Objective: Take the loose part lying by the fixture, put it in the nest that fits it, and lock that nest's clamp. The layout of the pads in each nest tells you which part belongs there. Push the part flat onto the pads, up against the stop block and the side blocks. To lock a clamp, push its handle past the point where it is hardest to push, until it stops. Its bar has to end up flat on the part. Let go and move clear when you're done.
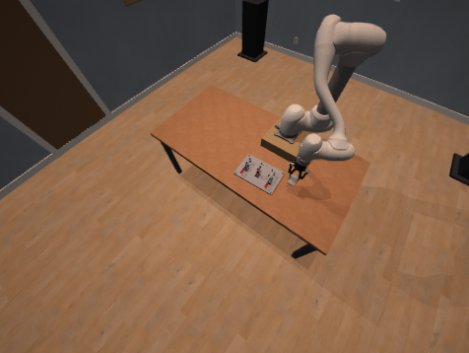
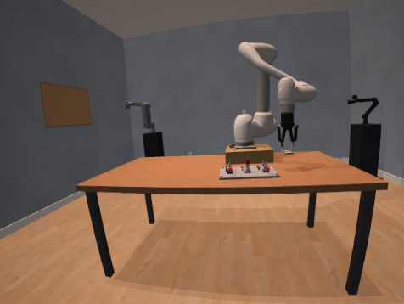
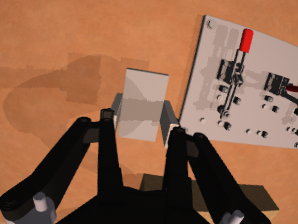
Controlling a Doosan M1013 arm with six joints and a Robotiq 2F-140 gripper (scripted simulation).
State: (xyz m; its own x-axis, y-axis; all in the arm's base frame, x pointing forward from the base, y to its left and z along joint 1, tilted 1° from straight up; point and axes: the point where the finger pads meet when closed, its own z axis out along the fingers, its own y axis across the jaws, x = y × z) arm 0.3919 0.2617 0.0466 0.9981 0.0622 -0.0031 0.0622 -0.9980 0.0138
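One end effector [image 3: 140,137] pinches the grey part [image 3: 141,104], hiding its near edge; the fixture [image 3: 253,90] is cut off.

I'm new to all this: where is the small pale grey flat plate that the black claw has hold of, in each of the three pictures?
Top view: the small pale grey flat plate is right of centre, under the black gripper.
Exterior view: the plate hangs at the fingertips, right of centre, at the table's far side.
Wrist view: the plate is in the centre, between the fingers.
Shared landmark: the light grey fixture board beside it.
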